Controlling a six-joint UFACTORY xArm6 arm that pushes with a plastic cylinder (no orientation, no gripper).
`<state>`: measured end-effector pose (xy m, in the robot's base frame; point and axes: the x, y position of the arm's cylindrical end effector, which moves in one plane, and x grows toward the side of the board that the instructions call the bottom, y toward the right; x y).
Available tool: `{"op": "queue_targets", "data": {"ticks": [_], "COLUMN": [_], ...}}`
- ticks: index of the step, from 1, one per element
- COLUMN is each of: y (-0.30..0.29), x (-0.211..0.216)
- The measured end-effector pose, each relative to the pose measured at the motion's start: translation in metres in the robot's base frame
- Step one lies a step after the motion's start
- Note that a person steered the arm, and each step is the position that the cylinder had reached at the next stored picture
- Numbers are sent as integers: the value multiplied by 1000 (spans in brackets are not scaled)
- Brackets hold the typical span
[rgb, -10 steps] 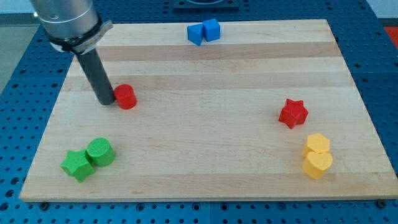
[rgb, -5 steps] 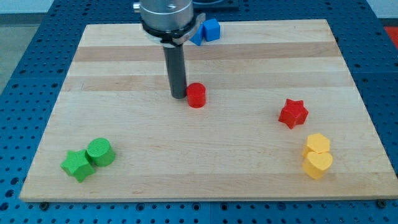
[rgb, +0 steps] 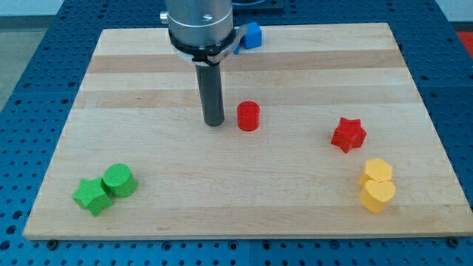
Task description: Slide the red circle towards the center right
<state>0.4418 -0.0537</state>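
The red circle [rgb: 248,116], a short red cylinder, stands near the middle of the wooden board [rgb: 244,192]. My tip [rgb: 214,123] rests on the board just to the circle's left, with a small gap between them. The dark rod rises from the tip to the arm's grey housing at the view's top.
A red star [rgb: 348,134] lies right of centre. A yellow hexagon [rgb: 378,170] and yellow heart [rgb: 378,195] sit at lower right. A green star [rgb: 91,196] and green cylinder [rgb: 119,180] sit at lower left. Blue blocks [rgb: 253,35] lie at the top, partly behind the arm.
The red circle has slid from the board's left to near its middle, pushed by my tip. In the last half second the circle moved slightly further right and now stands apart from the tip.
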Motion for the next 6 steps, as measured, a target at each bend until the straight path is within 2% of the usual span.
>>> {"op": "queue_targets", "data": {"ticks": [3,6], "y": [15,86], "x": [0,-4]}}
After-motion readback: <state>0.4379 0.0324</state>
